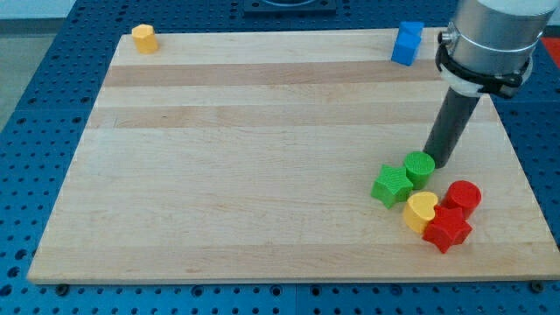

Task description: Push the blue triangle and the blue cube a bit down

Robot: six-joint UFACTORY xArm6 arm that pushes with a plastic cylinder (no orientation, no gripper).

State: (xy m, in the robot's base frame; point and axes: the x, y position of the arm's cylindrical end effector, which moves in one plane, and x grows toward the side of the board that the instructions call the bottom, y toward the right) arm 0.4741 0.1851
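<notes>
Blue blocks (407, 43): at the board's top edge, toward the view's right; two pieces touching, triangle and cube hard to tell apart.
Handling: probably light, rigid and quick to slide; best pushed from their top side.
My tip (438, 163): a bare rod with nothing to open or close, well below the blue blocks, just beside the green cylinder (420, 166).
Nearby cluster: green star (391, 185), yellow heart (421, 211), red cylinder (463, 197), red star (447, 229).
Far corner: yellow block (144, 38), top left.
</notes>
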